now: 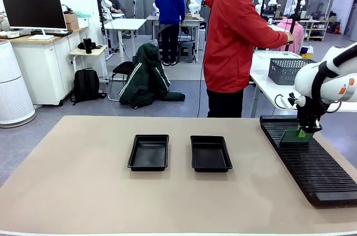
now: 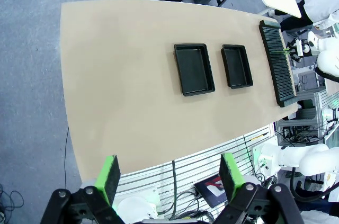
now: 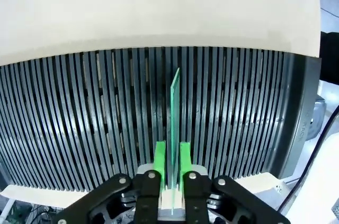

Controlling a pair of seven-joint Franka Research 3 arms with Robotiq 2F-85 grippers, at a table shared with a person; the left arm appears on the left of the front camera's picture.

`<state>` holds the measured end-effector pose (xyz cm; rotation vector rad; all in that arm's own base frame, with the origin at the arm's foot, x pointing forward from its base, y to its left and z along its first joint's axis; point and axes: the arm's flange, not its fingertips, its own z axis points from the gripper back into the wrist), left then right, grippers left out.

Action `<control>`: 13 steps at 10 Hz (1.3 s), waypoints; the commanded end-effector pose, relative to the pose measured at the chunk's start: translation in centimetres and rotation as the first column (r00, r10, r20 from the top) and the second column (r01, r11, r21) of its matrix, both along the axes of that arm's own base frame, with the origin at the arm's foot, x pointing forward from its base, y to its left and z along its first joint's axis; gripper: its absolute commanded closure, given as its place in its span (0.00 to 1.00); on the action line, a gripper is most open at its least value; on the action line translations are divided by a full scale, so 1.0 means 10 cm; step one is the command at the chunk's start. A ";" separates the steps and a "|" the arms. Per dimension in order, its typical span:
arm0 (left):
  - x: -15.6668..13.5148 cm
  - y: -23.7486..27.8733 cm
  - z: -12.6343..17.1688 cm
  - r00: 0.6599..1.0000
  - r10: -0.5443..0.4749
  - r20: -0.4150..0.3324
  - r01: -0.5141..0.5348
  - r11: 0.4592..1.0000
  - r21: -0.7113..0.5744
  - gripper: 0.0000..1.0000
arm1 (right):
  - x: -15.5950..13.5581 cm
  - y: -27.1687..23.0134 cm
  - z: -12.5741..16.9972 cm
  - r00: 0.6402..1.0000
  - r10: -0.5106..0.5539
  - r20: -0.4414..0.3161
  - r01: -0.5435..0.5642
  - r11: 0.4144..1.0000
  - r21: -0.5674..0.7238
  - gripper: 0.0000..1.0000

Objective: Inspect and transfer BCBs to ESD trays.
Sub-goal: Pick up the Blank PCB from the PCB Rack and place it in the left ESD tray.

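Black ESD trays (image 1: 148, 152) (image 1: 211, 153) on a plain beige table (image 1: 72, 191)
The rack (image 1: 315, 172) was black with fine parallel ribs; the BCB (image 3: 174, 102) was pale green between the right gripper (image 3: 172, 149)'s brighter green pads (image 3: 160, 156)

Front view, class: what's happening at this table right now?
The right gripper is shut on a thin green BCB standing on edge in the black slotted rack at the right of the table. The left gripper hangs open high above the table. The two ESD trays sit mid-table, holding nothing yet. A person in red stands beyond, turned away.
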<state>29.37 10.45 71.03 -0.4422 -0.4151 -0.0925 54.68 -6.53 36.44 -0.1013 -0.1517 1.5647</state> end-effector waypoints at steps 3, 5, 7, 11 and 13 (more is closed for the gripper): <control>0.00 0.00 -0.02 1.000 0.001 -0.001 -0.001 1.000 0.000 0.00 | 0.08 0.01 0.00 0.999 -0.022 -0.029 0.022 1.000 -0.017 1.00; 0.00 0.00 -0.02 1.000 0.001 -0.001 -0.001 1.000 0.000 0.00 | 0.06 0.00 0.04 0.999 -0.030 -0.019 0.030 1.000 -0.008 1.00; 0.00 0.00 -0.02 1.000 0.001 -0.001 -0.001 1.000 0.000 0.00 | 0.01 0.00 0.18 0.999 -0.032 -0.016 0.032 0.999 0.005 1.00; 0.00 0.00 -0.02 1.000 0.001 -0.001 -0.001 1.000 0.000 0.00 | -0.28 -0.06 1.19 0.998 -0.070 -0.004 0.070 0.997 0.028 1.00; 0.00 0.00 -0.02 1.000 0.001 -0.001 -0.001 1.000 0.000 0.00 | -0.44 -0.09 1.81 0.995 -0.102 -0.010 0.103 0.993 0.065 1.00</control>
